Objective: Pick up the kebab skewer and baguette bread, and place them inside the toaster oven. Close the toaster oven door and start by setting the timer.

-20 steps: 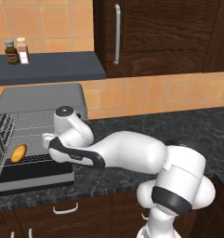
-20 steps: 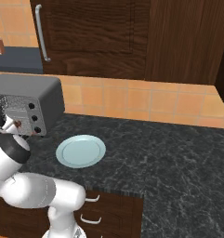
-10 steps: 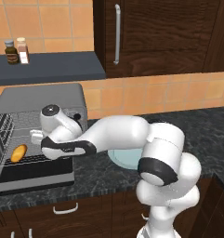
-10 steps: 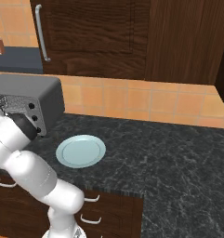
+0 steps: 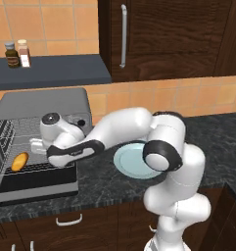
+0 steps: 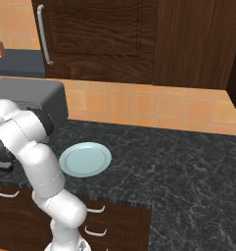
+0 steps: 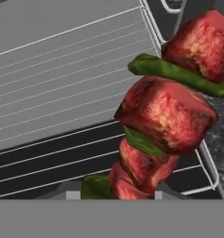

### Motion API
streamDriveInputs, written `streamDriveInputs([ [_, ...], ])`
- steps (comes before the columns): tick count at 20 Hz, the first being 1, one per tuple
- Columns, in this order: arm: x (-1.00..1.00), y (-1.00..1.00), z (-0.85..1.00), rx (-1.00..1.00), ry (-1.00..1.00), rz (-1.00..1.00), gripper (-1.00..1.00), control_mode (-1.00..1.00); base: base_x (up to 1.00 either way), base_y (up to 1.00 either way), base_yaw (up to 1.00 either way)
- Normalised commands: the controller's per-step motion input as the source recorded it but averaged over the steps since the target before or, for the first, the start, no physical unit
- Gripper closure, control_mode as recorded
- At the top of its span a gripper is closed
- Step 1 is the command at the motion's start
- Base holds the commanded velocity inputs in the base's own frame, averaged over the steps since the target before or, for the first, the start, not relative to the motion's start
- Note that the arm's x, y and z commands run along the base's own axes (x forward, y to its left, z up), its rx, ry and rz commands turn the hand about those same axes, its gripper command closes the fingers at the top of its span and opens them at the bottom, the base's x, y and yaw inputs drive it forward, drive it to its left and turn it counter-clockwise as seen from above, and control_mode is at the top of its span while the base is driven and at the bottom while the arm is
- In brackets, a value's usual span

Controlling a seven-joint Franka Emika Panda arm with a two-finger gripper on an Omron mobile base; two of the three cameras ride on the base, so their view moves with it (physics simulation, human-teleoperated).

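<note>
The toaster oven (image 5: 46, 103) stands at the counter's left with its door (image 5: 36, 185) dropped flat. The baguette bread (image 5: 19, 162) lies on the left of the wire rack (image 7: 62, 69); an orange sliver of it shows at the hand view's left edge. My gripper (image 5: 37, 145) hovers just over the rack at the oven's mouth, right of the bread. It is shut on the kebab skewer (image 7: 164, 116), whose red meat chunks and green pepper pieces hang close before the hand camera, above the rack's right part. The fingertips show on either side of the skewer.
A round pale-blue plate (image 6: 85, 159) lies on the dark counter right of the oven, partly under my forearm (image 5: 114, 130). Two spice bottles (image 5: 17, 54) stand on the shelf above the oven. Wall cabinets with a long handle (image 5: 123, 37) hang behind.
My hand has moved left with the skewer, from the oven's right side to over the rack. The elbow has swung up. The bread has stayed put.
</note>
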Motion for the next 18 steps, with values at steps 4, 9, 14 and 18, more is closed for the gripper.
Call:
streamDriveInputs([
  [4,0.11,0.28,-0.47,0.00,0.00,0.00,1.00,-1.00,0.00,0.00,0.00],
  [9,0.10,0.20,-0.18,0.00,0.00,0.00,1.00,-1.00,0.00,0.00,0.00],
  [14,0.03,0.32,0.00,0.00,0.00,0.00,1.00,-1.00,0.00,0.00,0.00],
  [18,0.00,0.18,0.00,0.00,0.00,0.00,-1.00,-1.00,0.00,0.00,0.00],
])
